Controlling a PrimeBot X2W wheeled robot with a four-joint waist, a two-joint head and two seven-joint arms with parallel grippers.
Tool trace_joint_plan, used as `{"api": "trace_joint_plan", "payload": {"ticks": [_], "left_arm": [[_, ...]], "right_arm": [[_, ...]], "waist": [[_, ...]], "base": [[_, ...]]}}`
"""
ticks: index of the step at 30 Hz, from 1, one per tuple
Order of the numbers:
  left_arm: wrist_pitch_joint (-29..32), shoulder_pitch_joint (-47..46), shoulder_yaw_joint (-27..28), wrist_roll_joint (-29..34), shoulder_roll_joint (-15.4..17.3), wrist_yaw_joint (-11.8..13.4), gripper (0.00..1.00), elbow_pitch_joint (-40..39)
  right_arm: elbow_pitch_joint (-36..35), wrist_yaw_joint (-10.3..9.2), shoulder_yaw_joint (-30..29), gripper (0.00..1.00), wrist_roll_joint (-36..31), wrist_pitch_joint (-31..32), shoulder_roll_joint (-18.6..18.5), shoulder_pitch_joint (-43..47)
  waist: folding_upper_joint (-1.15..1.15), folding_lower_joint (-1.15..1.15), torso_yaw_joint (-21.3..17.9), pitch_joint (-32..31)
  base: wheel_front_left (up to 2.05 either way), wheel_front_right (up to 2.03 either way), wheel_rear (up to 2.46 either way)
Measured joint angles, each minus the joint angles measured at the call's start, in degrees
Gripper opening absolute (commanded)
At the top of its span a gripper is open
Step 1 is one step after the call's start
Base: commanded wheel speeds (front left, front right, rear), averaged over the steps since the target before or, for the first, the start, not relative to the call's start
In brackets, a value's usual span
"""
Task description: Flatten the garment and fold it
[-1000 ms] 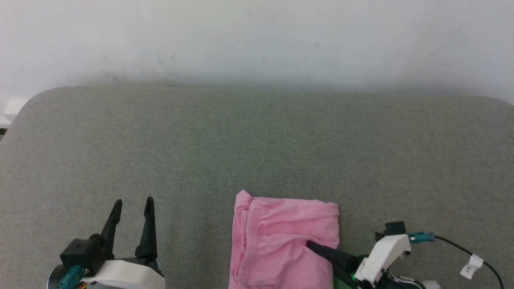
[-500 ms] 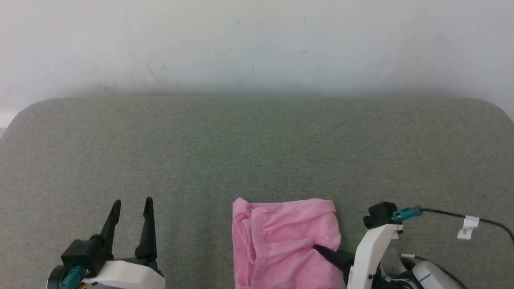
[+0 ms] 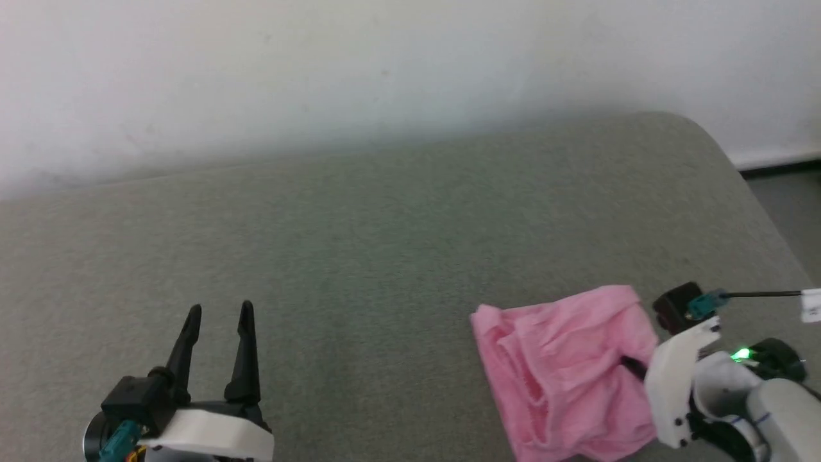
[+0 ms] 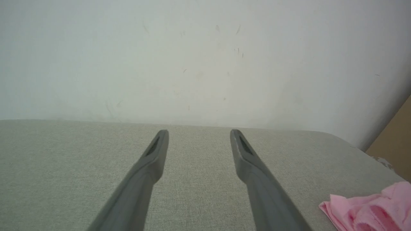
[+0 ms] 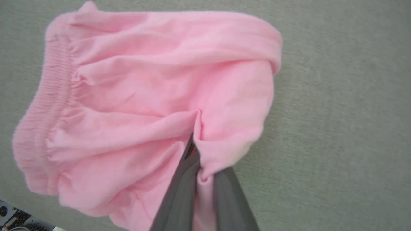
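Grey tabletop (image 3: 385, 244) bore the garment (image 3: 564, 359); right tool (image 5: 196, 154) clamped it, tips hidden in folds; left tool (image 3: 220, 308) stood apart.

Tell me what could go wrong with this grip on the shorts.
The right tool pinches just one small fold of the shorts, so pulling may bunch them rather than flatten them. The left tool is open and apart from them, so nothing anchors them; they may simply slide.
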Motion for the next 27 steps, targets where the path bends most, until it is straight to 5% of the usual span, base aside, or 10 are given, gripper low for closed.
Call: {"api": "trace_joint_plan", "payload": {"ticks": [7, 18, 19, 20, 27], "left_arm": [[0.0, -4.0, 0.0, 1.2, 0.2, -1.6, 1.0, -0.1], [0.0, -9.3, -0.9, 1.7, 1.1, -3.5, 1.0, 1.1], [0.0, -9.3, -1.0, 1.7, 1.0, -3.5, 1.0, 1.3], [0.0, -9.3, -1.0, 1.7, 1.0, -3.5, 1.0, 1.5], [0.0, -9.3, -0.6, 1.7, -0.3, -3.6, 1.0, 2.6]], "right_arm": [[0.5, 0.0, -6.9, 0.0, -5.1, -0.7, -3.5, -0.5], [10.6, 0.0, -17.0, 0.0, -10.3, -14.4, -2.6, -6.0], [11.7, 0.0, -17.6, 0.37, -10.6, -15.2, -2.2, -6.2], [12.7, 0.0, -17.7, 1.0, -11.0, -15.9, -1.9, -6.2], [16.8, 0.01, -24.6, 1.0, -16.7, -26.9, 0.4, -5.7]], "waist": [[0.0, 0.0, -5.6, 4.1], [0.0, 0.02, -9.3, 12.6], [0.0, 0.02, -9.4, 13.1], [0.0, 0.01, -9.4, 13.5], [0.0, 0.01, -7.9, 13.0]], "base": [[0.0, 0.0, 0.0], [0.0, 0.0, 0.0], [0.0, 0.0, 0.0], [0.0, 0.0, 0.0], [0.0, 0.0, 0.0]]}}
